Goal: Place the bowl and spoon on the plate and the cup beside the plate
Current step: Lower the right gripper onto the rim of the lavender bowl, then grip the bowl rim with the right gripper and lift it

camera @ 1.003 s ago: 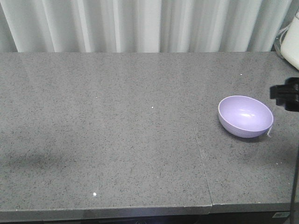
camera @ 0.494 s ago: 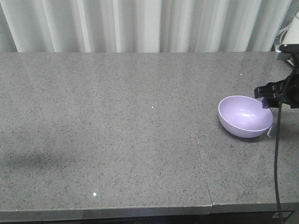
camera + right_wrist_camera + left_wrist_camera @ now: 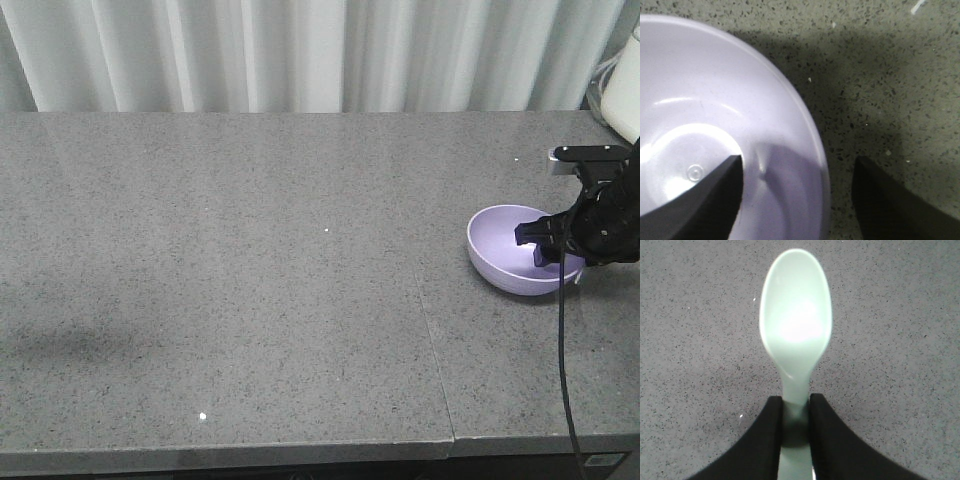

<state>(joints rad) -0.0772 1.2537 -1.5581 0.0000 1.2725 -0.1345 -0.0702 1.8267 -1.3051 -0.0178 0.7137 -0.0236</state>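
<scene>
The lavender bowl (image 3: 505, 262) stands upright on the grey table at the right. My right gripper (image 3: 541, 246) hangs open over the bowl's right rim. In the right wrist view one dark finger sits inside the bowl (image 3: 715, 100) and the other outside it over the table, so the right gripper (image 3: 799, 163) straddles the wall without pinching it. In the left wrist view my left gripper (image 3: 796, 412) is shut on the handle of the mint-green spoon (image 3: 796, 325), whose scoop points away over bare table. The plate and the cup are out of view.
A white appliance (image 3: 630, 95) stands at the back right corner. White curtains (image 3: 300, 55) hang behind the table. A seam (image 3: 435, 345) crosses the tabletop left of the bowl. A black cable (image 3: 566, 380) hangs from the right arm to the front edge.
My right arm has come in from the right edge, moving left and down until its open fingers straddle the bowl's rim. The bowl has stayed in place.
</scene>
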